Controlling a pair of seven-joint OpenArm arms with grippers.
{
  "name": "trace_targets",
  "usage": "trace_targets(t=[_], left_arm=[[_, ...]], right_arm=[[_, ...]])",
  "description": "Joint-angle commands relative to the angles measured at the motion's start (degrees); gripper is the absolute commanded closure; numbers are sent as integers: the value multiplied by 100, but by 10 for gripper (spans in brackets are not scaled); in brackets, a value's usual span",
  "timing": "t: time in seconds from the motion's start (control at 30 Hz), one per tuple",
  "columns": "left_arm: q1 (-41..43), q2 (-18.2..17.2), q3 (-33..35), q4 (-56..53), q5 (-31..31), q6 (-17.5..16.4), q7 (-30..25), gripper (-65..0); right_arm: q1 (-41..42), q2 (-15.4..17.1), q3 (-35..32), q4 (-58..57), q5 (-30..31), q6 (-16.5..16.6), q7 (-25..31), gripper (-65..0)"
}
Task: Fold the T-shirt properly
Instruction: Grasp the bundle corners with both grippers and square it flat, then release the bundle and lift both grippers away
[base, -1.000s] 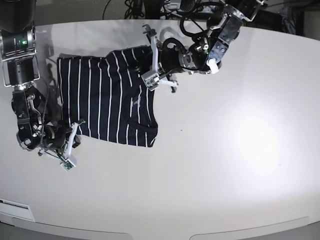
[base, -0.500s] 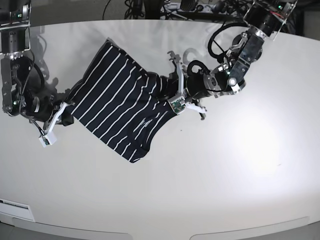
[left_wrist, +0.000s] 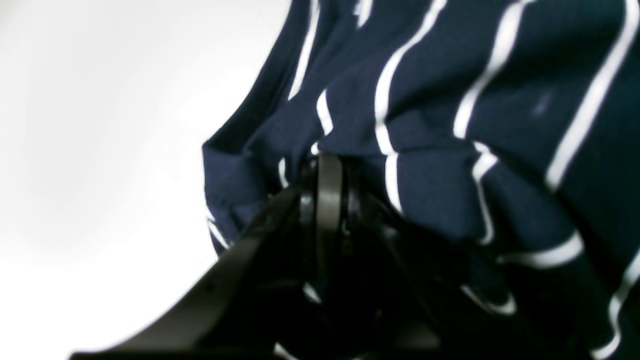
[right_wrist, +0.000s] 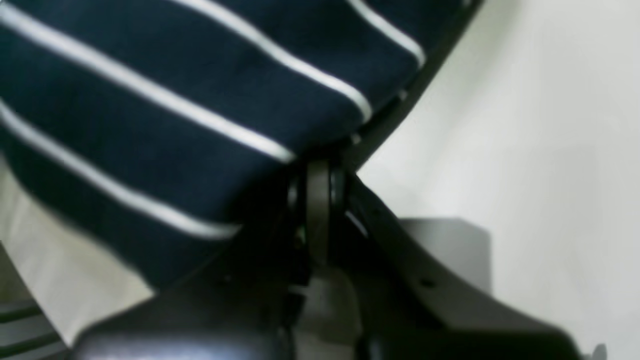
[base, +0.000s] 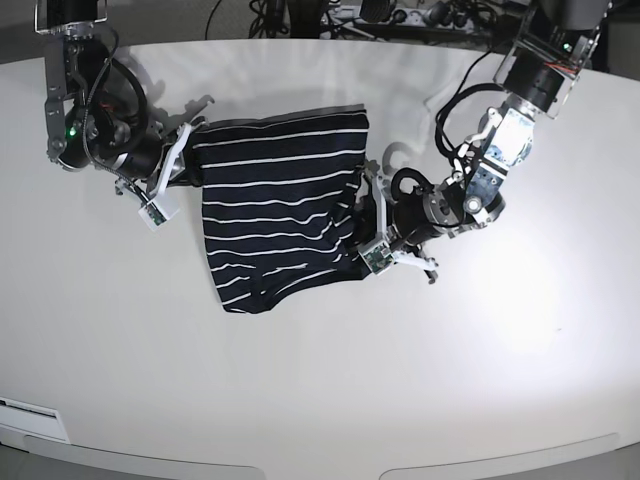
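Smooth white table (base: 300, 400) bears the rumpled, thin-striped T-shirt (base: 280, 215).

Both grippers clamped shut on cloth — left gripper (base: 368, 238) low, right gripper (base: 178, 165) higher up.

The base view looks down from high above, facing the whole pale, smooth table (base: 300, 400), both arms at its far side. The left wrist view sits right against the left gripper (left_wrist: 325, 175), looking along it into the dark navy, white-striped cloth T-shirt (base: 280, 215), blurred by closeness. The right wrist view sits just as near the right gripper (right_wrist: 320, 185). All three views share that shirt.
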Motion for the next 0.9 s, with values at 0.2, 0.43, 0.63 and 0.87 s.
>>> trace_targets(t=[0.2,0.43,0.63,0.87], left_arm=[[-492,-37,-22,57,42,-129,-48,0],[-925,-39,-22,57,42,-125,-118,0],[-1051,-42,-22,57,4,-98,-109,0],[-1049,-249,-24,177,-520,-131,236,0]], right_arm=[[-273,48,37,511,-20,-223,85,0],[-660,-85,37,601,-7,-317,70,0],[-634,-168,44,654,-509,-341,81,0],[-168,-142,105,1290,-2124,-1458,568,0]])
